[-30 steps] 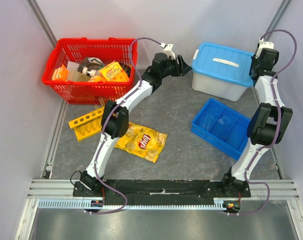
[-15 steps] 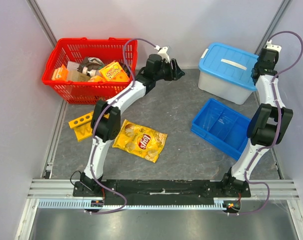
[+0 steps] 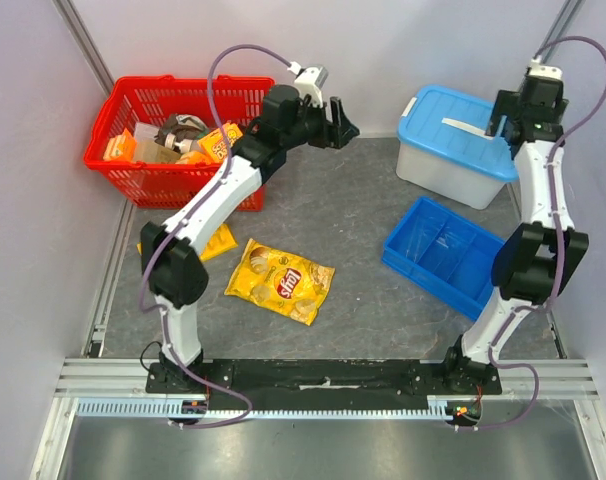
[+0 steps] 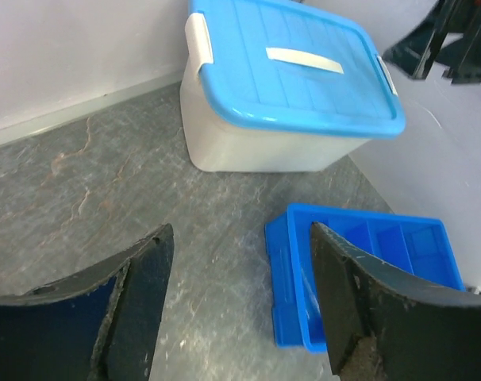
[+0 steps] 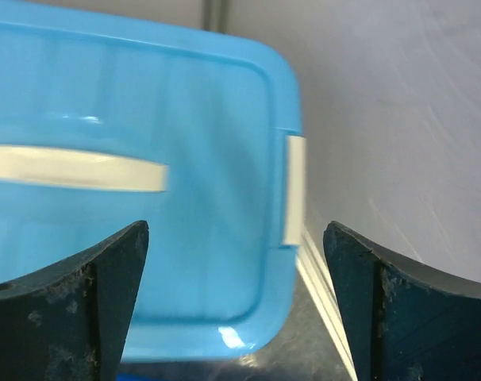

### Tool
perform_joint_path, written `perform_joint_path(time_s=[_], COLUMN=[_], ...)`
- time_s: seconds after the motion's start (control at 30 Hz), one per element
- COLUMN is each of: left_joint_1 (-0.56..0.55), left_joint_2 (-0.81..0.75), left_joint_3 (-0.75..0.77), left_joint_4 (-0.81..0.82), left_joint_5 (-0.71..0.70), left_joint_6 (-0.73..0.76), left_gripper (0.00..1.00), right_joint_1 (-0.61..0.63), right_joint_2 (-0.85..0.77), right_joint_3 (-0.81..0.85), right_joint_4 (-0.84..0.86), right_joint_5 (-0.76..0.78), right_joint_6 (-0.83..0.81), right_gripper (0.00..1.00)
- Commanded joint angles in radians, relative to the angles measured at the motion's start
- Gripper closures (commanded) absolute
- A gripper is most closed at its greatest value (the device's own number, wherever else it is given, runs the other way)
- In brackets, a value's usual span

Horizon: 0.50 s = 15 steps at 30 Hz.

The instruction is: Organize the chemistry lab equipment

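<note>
A clear storage box with a blue lid (image 3: 453,145) stands at the back right, and shows whole in the left wrist view (image 4: 288,87). An empty blue divided tray (image 3: 445,255) lies in front of it (image 4: 367,270). My left gripper (image 3: 338,122) hangs open in the air between the red basket and the box, jaws empty (image 4: 239,238). My right gripper (image 3: 506,122) is open wide over the lid's right end (image 5: 235,230), holding nothing; the lid (image 5: 185,119) fills the left half of its view. A yellow test tube rack (image 3: 218,240) lies at the left, mostly hidden behind my left arm.
A red basket (image 3: 173,140) with several mixed items stands at the back left. A yellow chips bag (image 3: 280,280) lies on the grey floor in the middle. Walls close in on the left, back and right; the box sits close to the right wall.
My right gripper has opened wide and risen over the lid's right end. My left arm has lifted and pulled back toward the basket. The box slid slightly right earlier.
</note>
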Motion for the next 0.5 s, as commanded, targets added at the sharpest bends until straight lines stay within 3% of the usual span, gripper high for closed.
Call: perform_joint_path(time_s=[0.0, 0.1, 0.23, 0.47], left_joint_1=[-0.003, -0.003, -0.004, -0.003], left_joint_2=[-0.175, -0.278, -0.423, -0.713], left_joint_3=[-0.067, -0.147, -0.252, -0.535], left_joint_4=[-0.105, -0.137, -0.165, -0.130], left_joint_5=[-0.001, 0.018, 0.054, 0.077], left_joint_6=[0.095, 0.114, 0.117, 0.100], left_gripper=[0.22, 0.09, 0.06, 0.04], right_joint_1=[0.112, 0.141, 0.167, 0.190], right_joint_2=[-0.148, -0.251, -0.432, -0.719], right_joint_3=[0.094, 0.042, -0.114, -0.421], right_joint_4=[-0.140, -0.179, -0.159, -0.145], right_joint_5=[-0.087, -0.203, -0.409, -0.596], right_joint_6=[0.010, 0.073, 0.124, 0.234], right_gripper=[0.02, 0.02, 0.02, 0.02])
